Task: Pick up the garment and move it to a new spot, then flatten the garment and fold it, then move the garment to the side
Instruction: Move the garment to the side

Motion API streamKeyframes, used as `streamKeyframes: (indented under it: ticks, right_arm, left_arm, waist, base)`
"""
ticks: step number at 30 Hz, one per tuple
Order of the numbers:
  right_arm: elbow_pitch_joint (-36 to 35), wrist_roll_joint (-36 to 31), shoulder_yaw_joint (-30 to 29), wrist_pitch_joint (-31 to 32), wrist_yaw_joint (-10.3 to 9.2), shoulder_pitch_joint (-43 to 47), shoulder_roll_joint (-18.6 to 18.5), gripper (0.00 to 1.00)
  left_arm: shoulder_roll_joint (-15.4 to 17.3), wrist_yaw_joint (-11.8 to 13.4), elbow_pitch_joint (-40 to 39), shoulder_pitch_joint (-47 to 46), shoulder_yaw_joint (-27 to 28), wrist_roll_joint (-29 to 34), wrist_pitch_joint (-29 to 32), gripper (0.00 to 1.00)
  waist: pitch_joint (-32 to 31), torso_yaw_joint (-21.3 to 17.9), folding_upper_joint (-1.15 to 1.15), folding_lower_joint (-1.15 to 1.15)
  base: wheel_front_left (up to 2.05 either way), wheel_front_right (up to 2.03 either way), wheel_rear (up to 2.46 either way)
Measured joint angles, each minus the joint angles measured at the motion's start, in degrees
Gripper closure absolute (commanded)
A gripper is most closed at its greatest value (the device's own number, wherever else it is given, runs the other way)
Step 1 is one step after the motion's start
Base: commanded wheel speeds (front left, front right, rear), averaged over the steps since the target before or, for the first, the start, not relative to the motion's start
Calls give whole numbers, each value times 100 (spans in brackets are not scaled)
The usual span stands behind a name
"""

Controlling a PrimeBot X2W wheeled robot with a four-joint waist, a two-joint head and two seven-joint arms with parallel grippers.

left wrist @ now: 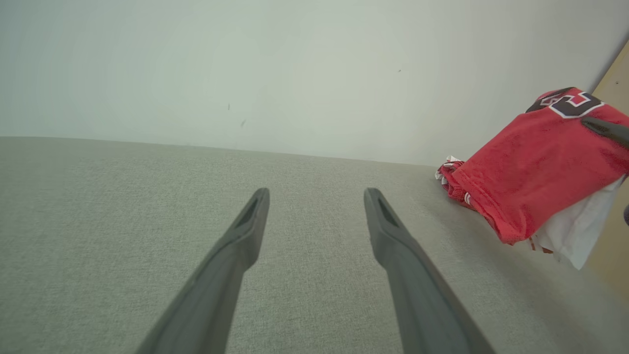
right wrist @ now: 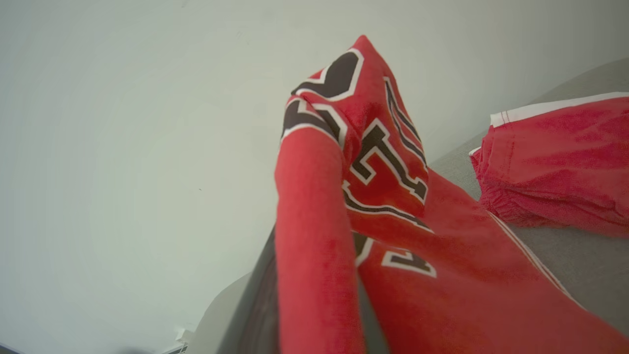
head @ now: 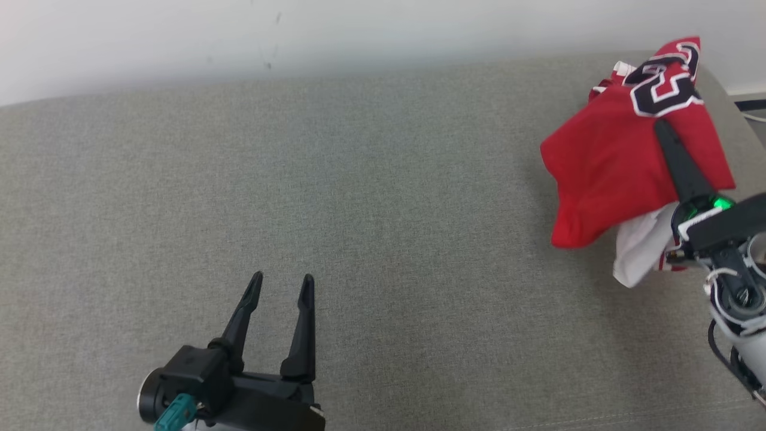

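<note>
The right gripper [head: 663,127] is reaching forward at the far right edge of the grey woven surface [head: 359,197], pinching the red garment [head: 604,167] and holding its bunched cloth raised. The left gripper [head: 282,277] is hovering near the front, fingers spread apart. The right wrist view is showing the garment's black-and-white lettering close up.

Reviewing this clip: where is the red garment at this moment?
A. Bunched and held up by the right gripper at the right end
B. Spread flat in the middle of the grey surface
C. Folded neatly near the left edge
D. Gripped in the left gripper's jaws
A: the red garment hangs bunched from the right gripper at the right end of the grey surface, while the left gripper has its jaws apart and empty.
</note>
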Motion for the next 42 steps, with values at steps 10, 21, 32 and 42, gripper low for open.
streamKeyframes:
  ticks: [10, 21, 32, 42]
  right_arm:
    - [319, -157, 35, 380, -240, -1337, 12, 100]
    - [1118, -313, -179, 567, -660, -2651, 37, 100]
    - [1719, -417, -237, 660, -765, -3427, 1, 100]
    - [2366, -410, -335, 595, -731, -3568, 58, 100]
  left_arm:
    - [-69, -1, 15, -284, -198, -20, -1, 0]
    - [-78, -1, 7, -504, -170, -34, -76, 0]
    - [-93, -1, -27, -896, -148, -32, -134, 0]
    - [-16, -1, -130, -916, 30, 21, -211, 0]
  waist:
    - [326, 143, 0, 0]
    - [847, 414, 0, 1]
    - [1283, 593, 0, 1]
    - [1532, 519, 0, 0]
  base:
    - [0, 0, 0]
    - [0, 0, 0]
    - [0, 0, 0]
    - [0, 0, 0]
